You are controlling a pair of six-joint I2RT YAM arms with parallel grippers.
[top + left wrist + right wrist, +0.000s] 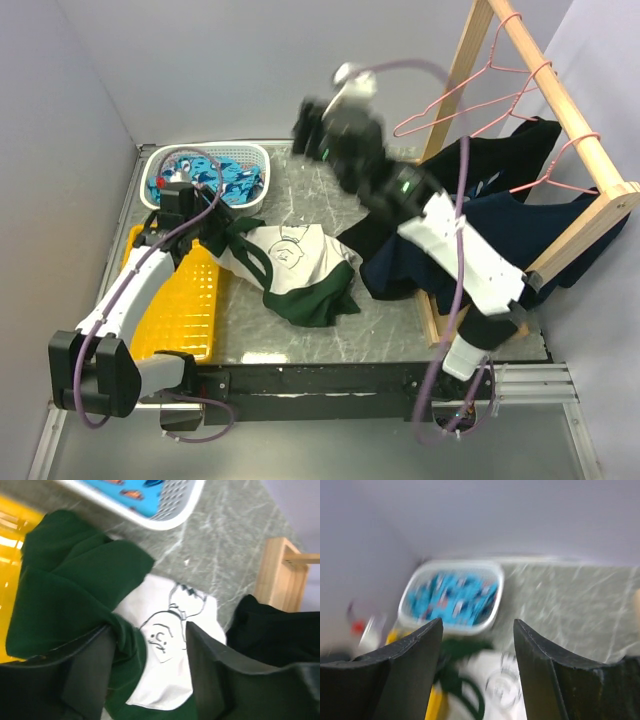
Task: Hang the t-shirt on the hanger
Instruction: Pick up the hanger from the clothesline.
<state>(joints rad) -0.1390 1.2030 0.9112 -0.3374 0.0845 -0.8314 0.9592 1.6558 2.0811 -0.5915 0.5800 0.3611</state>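
walls (230, 70): plain grey | table (385, 322): grey marbled | rack (560, 100): wooden, right

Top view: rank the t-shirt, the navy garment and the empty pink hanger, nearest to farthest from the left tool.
1. t-shirt: right at the left tool, mid-table.
2. navy garment: further right, at the foot of the wooden rack.
3. hanger: back right, up on the rack's rail.

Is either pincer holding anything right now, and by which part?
Nothing is held. The left pincer is open over the t-shirt; the right pincer is open and empty.
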